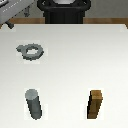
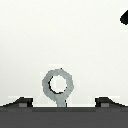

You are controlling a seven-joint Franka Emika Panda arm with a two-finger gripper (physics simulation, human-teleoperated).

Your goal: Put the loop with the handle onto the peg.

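loop with the handle [image 1: 31, 51]: plain mid gray
peg [image 1: 34, 104]: dark gray, lighter gray top
block [image 1: 95, 104]: brown, darker shaded side
tabletop [image 1: 80, 55]: plain white
fingers [image 2: 21, 103]: dark gray

From where I sit the white table [image 1: 75, 55] is lit bright and flat in both views, almost washed out, with no glare spots and only thin, soft shadows hugging the ring [image 1: 30, 51], the peg [image 1: 34, 104] and the wooden block [image 1: 95, 104]; the block's face toward the peg is much darker than its other side. Both pictures are coarse and blocky, so edges look jagged and smeared, most plainly around the ring. In the wrist view the ring [image 2: 58, 85] is soft-edged and the dark fingertips [image 2: 22, 103] beside it show as blurred shapes.
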